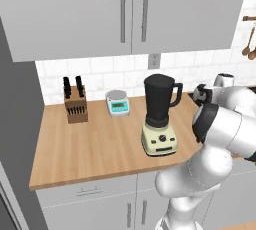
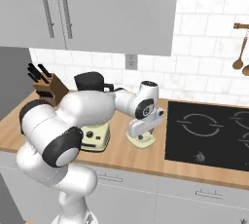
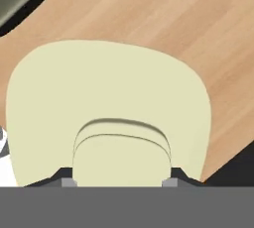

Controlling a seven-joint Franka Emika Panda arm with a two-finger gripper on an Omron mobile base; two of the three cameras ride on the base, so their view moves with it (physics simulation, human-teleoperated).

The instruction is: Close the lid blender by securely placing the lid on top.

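Two-finger gripper (image 3: 119, 181) straddling the raised knob of the pale cream-yellow round lid (image 3: 106, 93), seemingly light and rigid; whether clamped cannot be told.

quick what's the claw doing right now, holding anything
Claw: fingers either side of the lid's raised knob on the counter; a firm grip cannot be told.

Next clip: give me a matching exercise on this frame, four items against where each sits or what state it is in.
Items:
1. lid
2. blender
3. knife block
4. scale

Places or states:
A. by the wall, between knife block and blender
B. far left of the counter
C. jar top open
D. on the counter between blender and cooktop, knob between the end effector fingertips

Pairs: 1-D, 2-C, 3-B, 4-A
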